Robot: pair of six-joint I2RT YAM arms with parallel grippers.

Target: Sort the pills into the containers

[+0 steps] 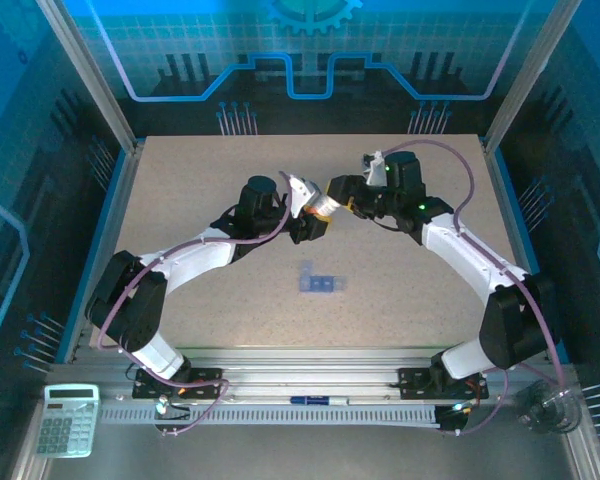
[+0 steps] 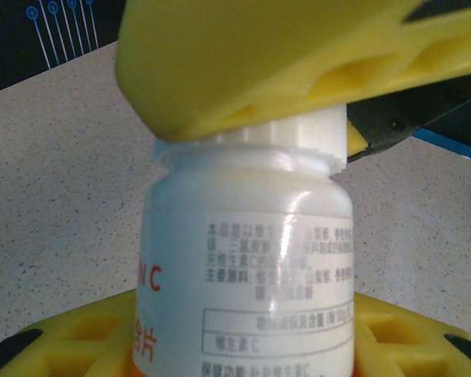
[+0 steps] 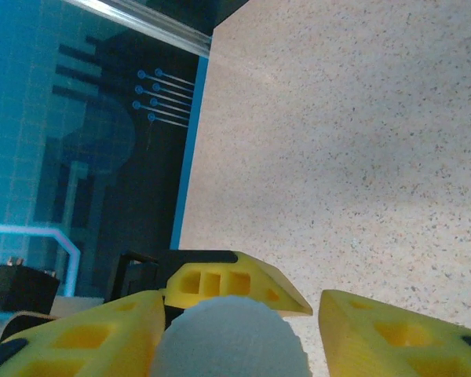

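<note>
A small bottle (image 1: 321,207) with a white label and a white cap (image 2: 298,137) hangs above the table's middle. My left gripper (image 1: 306,216) is shut on its body (image 2: 251,259), a yellow finger on each side. My right gripper (image 1: 343,194) is closing round the cap (image 3: 228,338); its left finger (image 3: 102,338) presses the cap and its right finger (image 3: 392,338) sits close beside it. One of its fingers (image 2: 259,55) lies over the cap in the left wrist view. The translucent blue pill box, the containers (image 1: 320,283), lies flat on the table nearer the arm bases. The pills are hidden.
A calculator (image 1: 67,420) lies at the near left on the metal ledge. On the same ledge are a pen (image 1: 315,400) and a clear cup (image 1: 545,408) at the right. Metal frame posts and blue walls ring the speckled table (image 1: 200,180).
</note>
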